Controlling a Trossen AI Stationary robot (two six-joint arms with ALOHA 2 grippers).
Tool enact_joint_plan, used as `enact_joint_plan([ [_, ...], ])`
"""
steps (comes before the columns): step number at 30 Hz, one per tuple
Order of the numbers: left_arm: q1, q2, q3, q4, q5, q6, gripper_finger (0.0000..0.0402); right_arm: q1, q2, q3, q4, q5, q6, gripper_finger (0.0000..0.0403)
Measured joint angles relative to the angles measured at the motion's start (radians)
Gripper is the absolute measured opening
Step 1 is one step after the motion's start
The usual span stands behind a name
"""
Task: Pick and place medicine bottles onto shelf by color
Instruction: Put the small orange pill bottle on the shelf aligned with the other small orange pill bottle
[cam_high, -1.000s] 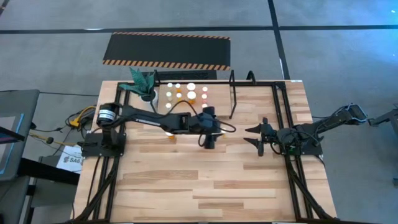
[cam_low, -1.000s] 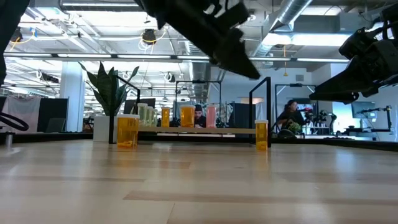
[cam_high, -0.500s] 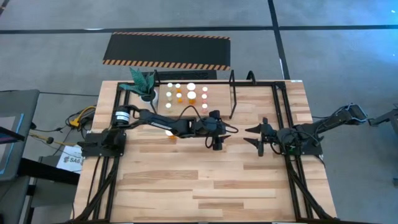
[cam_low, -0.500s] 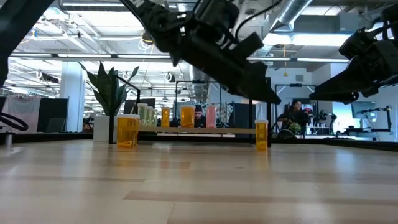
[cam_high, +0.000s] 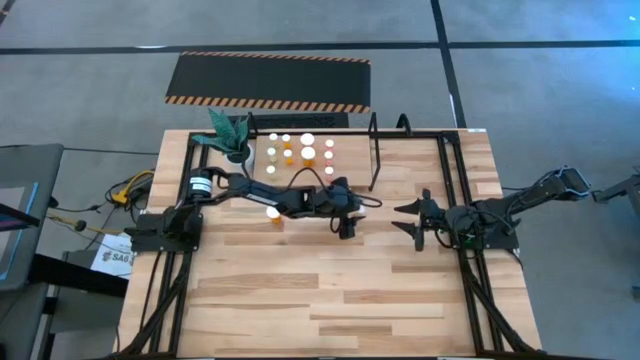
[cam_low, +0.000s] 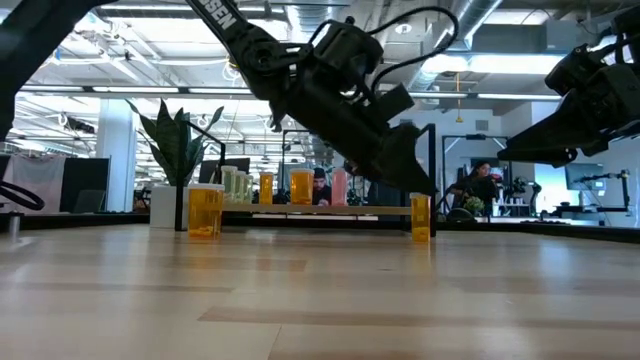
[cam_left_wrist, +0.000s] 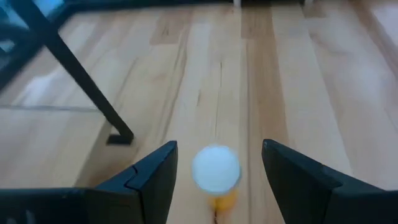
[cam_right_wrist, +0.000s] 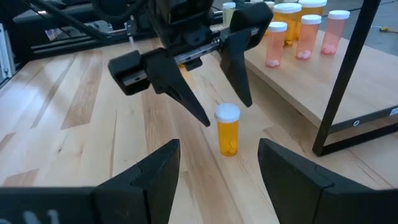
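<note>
In front of the light wooden shelf (cam_high: 320, 150) with thin black hoop uprights, toward its right-hand end: one small orange medicine bottle with a white round cap (cam_right_wrist: 227, 129), upright on the pale planked worktop (cam_high: 300, 290), apart from the shelf board. Directly above that bottle, the left hand (cam_right_wrist: 211, 87), dark fingers spread to either side of the white cap without touching it; from the left wrist view, cap (cam_left_wrist: 216, 168) centred in the gap between the two fingers. On the shelf itself, a cluster of white-capped medicine bottles (cam_high: 300, 150), orange, yellowish and pink bodies, standing upright in rows toward the shelf's left half. Off the shelf's front left corner, another, larger orange bottle (cam_low: 205, 210) standing alone on the worktop, white cap up. At the shelf's left end, a green leafy plant in a white pot (cam_high: 232, 135). Well to the right of the shelf, near the worktop's right edge, the right hand (cam_high: 418, 222), raised clear of the wood, fingers spread wide, nothing between them. Beyond the shelf, on the floor, a black mat with hazard-striped edges (cam_high: 268, 82).
</note>
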Motion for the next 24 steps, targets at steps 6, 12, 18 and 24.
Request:
enact_joint_plan([
  [6, 0.002, 0.000, 0.000, -0.016, 0.002, 0.012, 0.0223, 0.000, 0.000, 0.000, 0.000, 0.000, 0.000, 0.0240],
  [12, 0.004, 0.000, 0.000, -0.036, 0.009, 0.006, 0.0223, 0.000, 0.000, 0.000, 0.000, 0.000, 0.000, 0.0240],
  [18, 0.002, 0.024, 0.003, -0.006, 0.009, -0.002, 0.0222, 0.000, 0.000, 0.000, 0.000, 0.000, 0.000, 0.0240],
  [24, 0.001, 0.086, 0.001, 0.068, 0.053, -0.038, 0.0222, 0.000, 0.000, 0.000, 0.001, 0.000, 0.000, 0.0240],
])
